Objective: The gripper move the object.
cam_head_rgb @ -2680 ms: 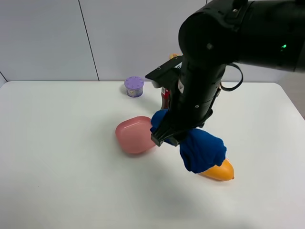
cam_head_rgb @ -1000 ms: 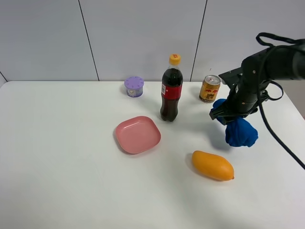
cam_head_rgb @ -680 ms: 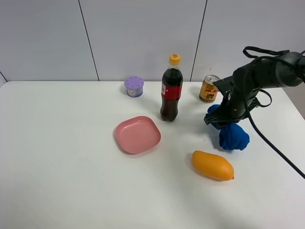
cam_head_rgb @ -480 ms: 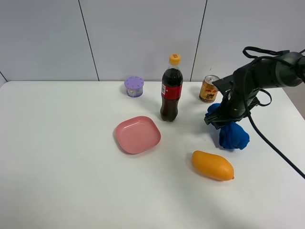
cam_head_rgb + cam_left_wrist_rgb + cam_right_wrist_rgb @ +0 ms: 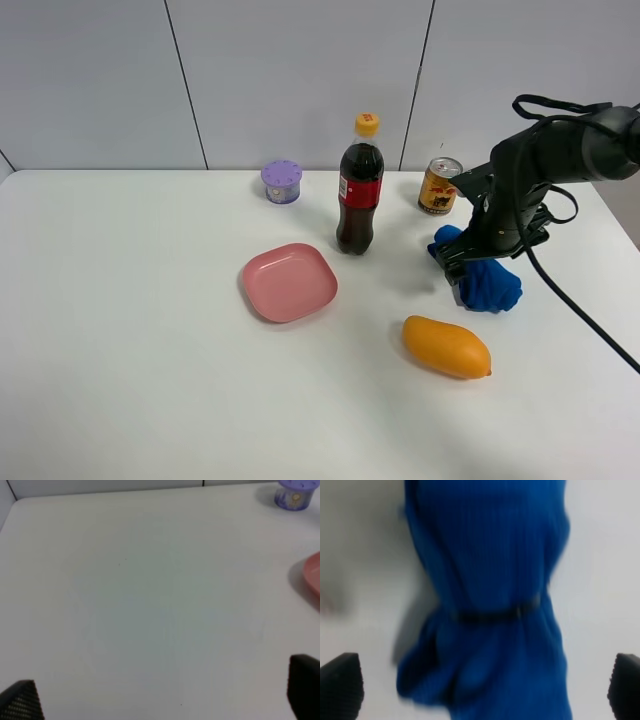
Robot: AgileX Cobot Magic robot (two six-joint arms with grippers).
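A blue bundled cloth point(image 5: 490, 288) lies on the white table point(image 5: 150, 350) at the right, just in front of a gold can point(image 5: 439, 186). My right gripper point(image 5: 462, 262) stands over the cloth's left end. In the right wrist view the cloth point(image 5: 485, 580) fills the space between the fingertips point(image 5: 340, 682), which are spread wide, so the right gripper point(image 5: 482, 685) is open. My left gripper point(image 5: 162, 695) is open and empty above bare table; it is out of the exterior view.
An orange mango point(image 5: 447, 347) lies in front of the cloth. A cola bottle point(image 5: 360, 195) stands mid-table, with a pink plate point(image 5: 289, 281) to its left front and a purple container point(image 5: 282, 181) at the back. The plate's edge point(image 5: 312, 575) and the container point(image 5: 292, 492) show in the left wrist view.
The right arm carried the blue cloth from the table's middle out to the right and down beside the can. In the last half second it shifted slightly right. The left arm is unchanged.
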